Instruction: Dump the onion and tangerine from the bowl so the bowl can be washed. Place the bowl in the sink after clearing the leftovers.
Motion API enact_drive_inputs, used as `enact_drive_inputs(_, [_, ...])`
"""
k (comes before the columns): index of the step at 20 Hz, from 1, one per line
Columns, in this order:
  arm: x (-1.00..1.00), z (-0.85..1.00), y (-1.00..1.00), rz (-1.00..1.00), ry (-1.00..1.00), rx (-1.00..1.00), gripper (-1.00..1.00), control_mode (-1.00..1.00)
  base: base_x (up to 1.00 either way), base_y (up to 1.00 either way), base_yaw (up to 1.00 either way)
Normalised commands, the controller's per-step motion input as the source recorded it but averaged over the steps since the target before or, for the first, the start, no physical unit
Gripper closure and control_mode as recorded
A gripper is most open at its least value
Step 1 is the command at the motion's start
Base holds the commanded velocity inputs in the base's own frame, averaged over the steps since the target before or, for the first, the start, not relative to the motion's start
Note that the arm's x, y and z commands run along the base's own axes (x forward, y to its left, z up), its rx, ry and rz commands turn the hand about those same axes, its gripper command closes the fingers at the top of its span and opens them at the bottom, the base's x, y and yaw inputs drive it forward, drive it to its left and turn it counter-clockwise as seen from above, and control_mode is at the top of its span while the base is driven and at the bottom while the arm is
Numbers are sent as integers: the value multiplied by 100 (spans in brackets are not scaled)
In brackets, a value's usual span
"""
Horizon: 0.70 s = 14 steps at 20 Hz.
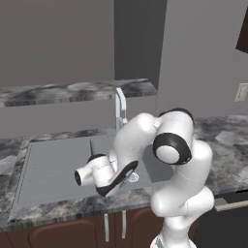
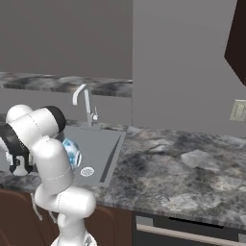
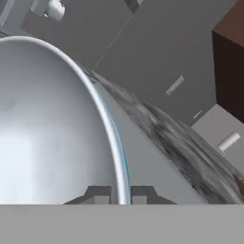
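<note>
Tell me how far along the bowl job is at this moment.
Done: the bowl looks emptied; its inside shows bare, no onion or tangerine in it. In hand: the end effector pinches the bowl's rim, one finger on each side, and holds it tilted over the sink. Left: set the bowl down in the basin and let go.

Grey walls (image 1: 58,38) rise behind a marbled dark counter (image 2: 182,168); brown cabinet doors (image 1: 72,235) sit below, a wall outlet (image 2: 238,110) far right.
</note>
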Motion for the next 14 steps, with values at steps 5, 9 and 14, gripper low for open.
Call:
enact_drive_inputs(5, [-2,12,28,17,-26,-21,100,-100,0,0,0])
enact_drive_inputs(9, [0,19,-40,1,-1,1,100,-100,0,0,0])
enact_drive_inputs(14, [0,31,-66,0,0,14,100,-100,0,0,0])
